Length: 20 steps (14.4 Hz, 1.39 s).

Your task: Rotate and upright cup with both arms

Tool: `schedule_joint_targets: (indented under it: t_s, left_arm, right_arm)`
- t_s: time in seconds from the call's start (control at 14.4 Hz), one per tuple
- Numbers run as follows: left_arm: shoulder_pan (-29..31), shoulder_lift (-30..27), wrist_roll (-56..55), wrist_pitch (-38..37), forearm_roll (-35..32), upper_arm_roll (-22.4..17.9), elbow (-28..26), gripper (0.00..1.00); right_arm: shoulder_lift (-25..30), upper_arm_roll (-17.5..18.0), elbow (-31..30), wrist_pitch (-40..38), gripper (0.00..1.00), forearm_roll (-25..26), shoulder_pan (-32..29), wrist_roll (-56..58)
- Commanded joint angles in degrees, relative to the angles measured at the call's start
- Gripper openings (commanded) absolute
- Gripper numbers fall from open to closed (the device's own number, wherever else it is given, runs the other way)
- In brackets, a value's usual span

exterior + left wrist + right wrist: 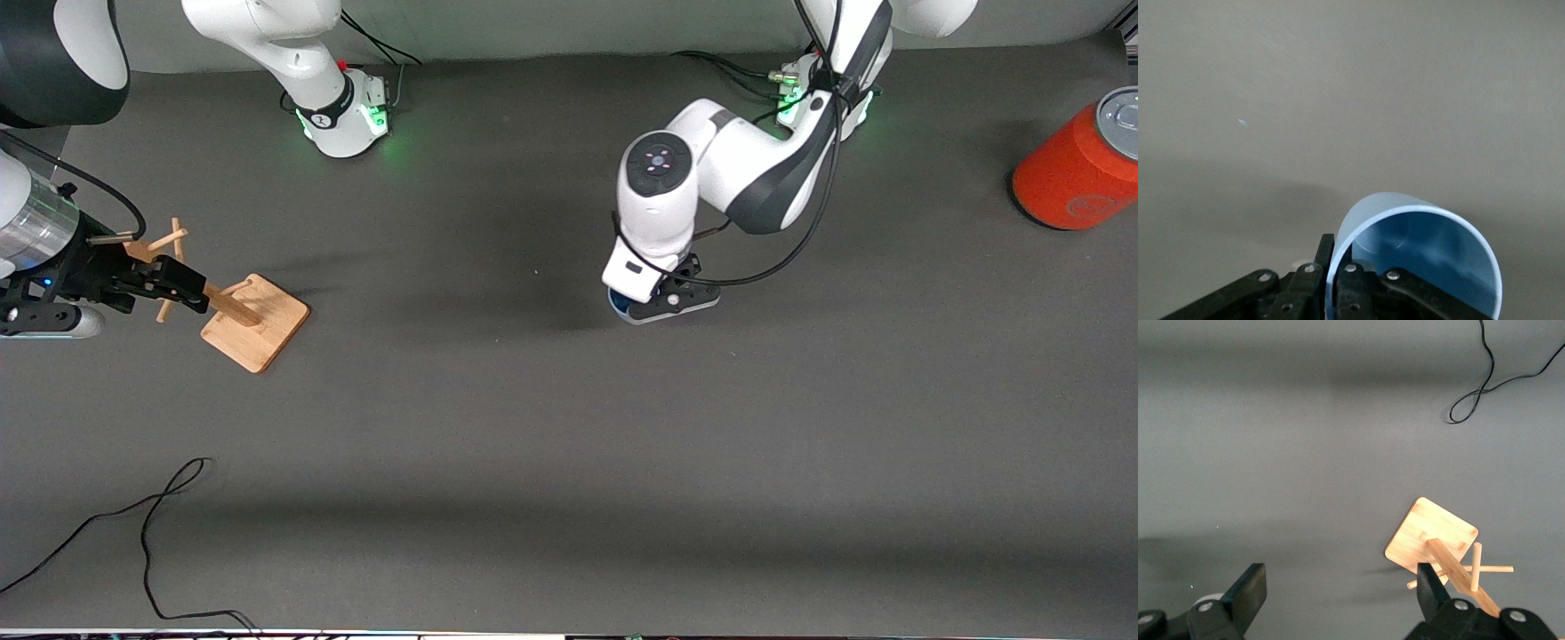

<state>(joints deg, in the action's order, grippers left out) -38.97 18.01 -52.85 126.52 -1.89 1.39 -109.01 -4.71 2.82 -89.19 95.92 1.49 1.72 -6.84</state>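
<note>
Near the middle of the front frame, slightly right of centre: left gripper [662, 302] low at the table [569, 427], fingers pinched on the rim of the cup [1418, 257], one finger inside the wall and one outside, cup upright with its mouth open toward the wrist camera. At the left edge of the same frame: right gripper [182, 289] waiting over the peg rack [253, 322], fingers spread wide with nothing between them. Upper right corner: orange can [1080, 164] with grey lid, faint round emblem on its side, not readable; lower left: loose black cable [151, 533]
</note>
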Motion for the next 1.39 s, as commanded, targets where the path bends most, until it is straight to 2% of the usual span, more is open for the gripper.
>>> schedule_joint_targets:
  t_s: [0.0,0.14,0.48,0.76,0.83,0.9,0.97,1.18,1.32]
  left_arm:
    - [0.13,-2.54,6.85,11.44,4.42,0.55,-10.85,0.0]
    - [-0.4,-1.32,9.59,14.28,8.02,0.55,-12.01,0.0]
    - [-1.02,4.83,9.87,18.59,8.21,1.16,-10.79,0.0]
    - [-1.02,5.63,9.87,19.47,8.21,1.16,-10.78,0.0]
    - [-1.02,5.72,9.95,19.47,8.04,1.16,-10.69,0.13]
    - [-1.02,5.72,10.04,19.47,7.86,1.16,-10.69,0.81]
    - [-0.93,5.72,10.04,19.3,7.77,1.16,-10.52,1.0]
    - [-0.67,4.93,9.6,17.81,7.86,1.16,-9.11,1.0]
    - [-0.41,2.57,9.69,13.35,8.21,1.25,-7.98,1.0]
  right_arm:
    - [0.14,-0.45,-0.19,1.02,1.0,0.44,0.57,0.95]
    - [0.14,-0.54,-0.19,1.02,1.0,0.44,0.57,0.51]
    - [0.14,-0.54,-0.46,1.02,1.0,0.44,0.57,0.24]
    - [-0.04,-0.63,-0.37,1.02,1.0,0.44,0.48,0.24]
    - [-0.21,-0.63,-0.37,1.02,1.0,0.44,0.39,0.24]
    - [-0.21,-0.63,-0.37,1.02,1.0,0.44,0.39,0.33]
    - [-0.21,-0.63,-0.37,0.85,1.0,0.44,0.22,0.33]
    - [-0.13,-0.71,-0.28,0.41,1.0,0.36,0.13,0.24]
    - [-0.13,-1.5,-0.28,0.49,1.0,-0.52,0.13,0.24]
